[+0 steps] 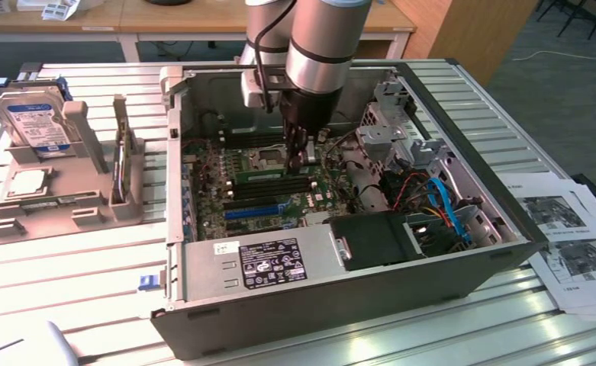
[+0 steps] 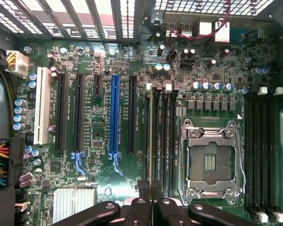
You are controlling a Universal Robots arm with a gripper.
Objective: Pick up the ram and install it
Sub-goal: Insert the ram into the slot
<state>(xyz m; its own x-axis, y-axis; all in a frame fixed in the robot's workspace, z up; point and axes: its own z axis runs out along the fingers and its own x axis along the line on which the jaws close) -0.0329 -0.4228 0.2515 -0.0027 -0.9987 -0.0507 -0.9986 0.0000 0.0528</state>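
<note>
The ram (image 2: pixel 150 136) is held edge-on just above a black memory slot beside the CPU socket (image 2: pixel 211 157). I see it as a thin green strip between white latches. In the exterior view the ram (image 1: pixel 265 174) is a green stick just above the motherboard inside the open computer case (image 1: pixel 501 252). My gripper (image 2: pixel 150 187) reaches down into the case, low over the board (image 1: pixel 302 162). Its two black fingers (image 2: pixel 143 188) stand close together, straddling the near end of the ram, shut on it.
A blue expansion slot (image 2: pixel 114 113) and black slots lie beside the memory bank. More memory slots (image 2: pixel 262 150) sit past the socket. The power supply (image 1: pixel 267 263) and coloured cables (image 1: pixel 435 202) crowd the case. A silver hard drive (image 1: pixel 38 126) leans in a grey holder; papers (image 1: pixel 572 244) lie outside.
</note>
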